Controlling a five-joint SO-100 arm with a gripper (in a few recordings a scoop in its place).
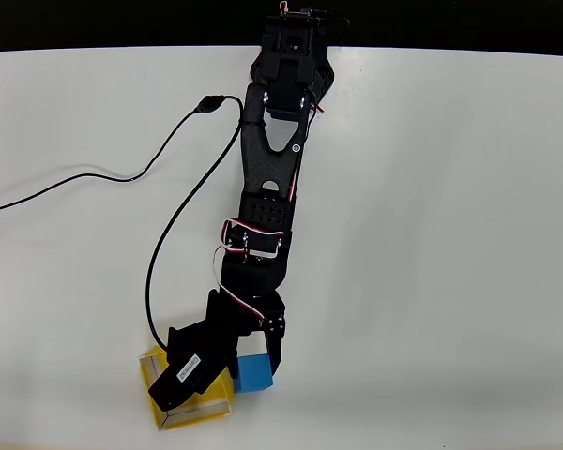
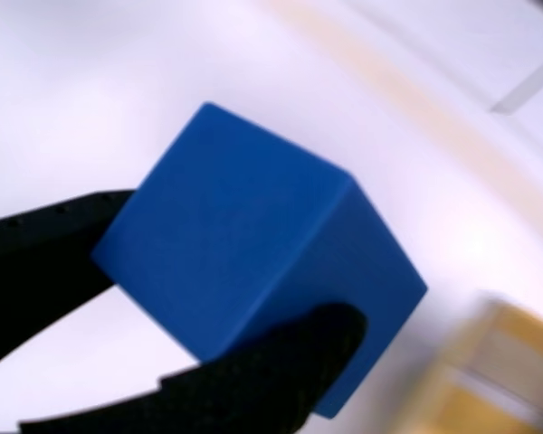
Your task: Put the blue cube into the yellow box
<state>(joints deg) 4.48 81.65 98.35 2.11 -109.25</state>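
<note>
The black tool [image 2: 217, 307] grips the blue cube [image 2: 253, 271] between its two fingers [image 2: 45, 244]. In the overhead view the blue cube [image 1: 254, 371] sits just right of the yellow box [image 1: 190, 405], at the near edge of the white surface [image 1: 450, 234]. A black cable [image 1: 159, 262] lies left of the arm.

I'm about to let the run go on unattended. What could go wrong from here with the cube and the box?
1. In the overhead view the blue cube sits beside the yellow box, past its right rim; released here, it would probably land on the table.
2. In the wrist view the tool grips the cube by two opposite faces, but it may still twist or slip.
3. The arm overhangs the box and could nudge it.
</note>
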